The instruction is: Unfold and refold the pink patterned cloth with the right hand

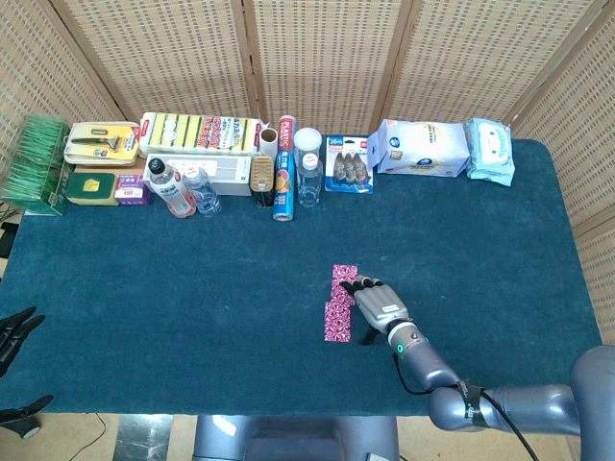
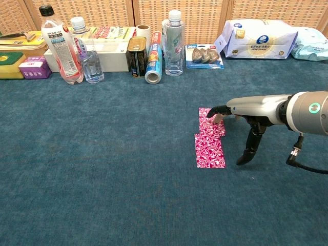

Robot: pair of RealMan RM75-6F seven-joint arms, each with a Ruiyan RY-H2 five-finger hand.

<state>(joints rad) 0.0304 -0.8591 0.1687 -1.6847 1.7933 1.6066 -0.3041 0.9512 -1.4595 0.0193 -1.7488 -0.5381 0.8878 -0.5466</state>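
Woven cane screens back a counter (image 1: 144, 317) laid with dark teal cloth, and in the head view the pink patterned cloth (image 1: 340, 303) lies as a narrow strip a little right of the middle, well apart from the row of bottles and packets at the far edge. Right hand (image 1: 377, 302) rests just beside the strip, its fingers (image 1: 357, 283) reaching over the far half. Left hand (image 1: 14, 331) shows only as dark fingers at the near-left edge, apart and holding nothing.

From the chest view the pink patterned cloth (image 2: 209, 137) reads as two offset panels, the farther one sitting slightly right of the nearer, so it seems partly opened. Right hand (image 2: 241, 110) rests low with its fingers (image 2: 215, 111) reaching well past the far panel's right edge; the thumb hangs down beside the cloth. Whether any fabric is actually pinched is hard to tell at this size, so I would call the grip uncertain.

Risk, as I judge it: the thin fabric may slide over the teal cover instead of lifting, or only one layer may come up, leaving a skewed fold.
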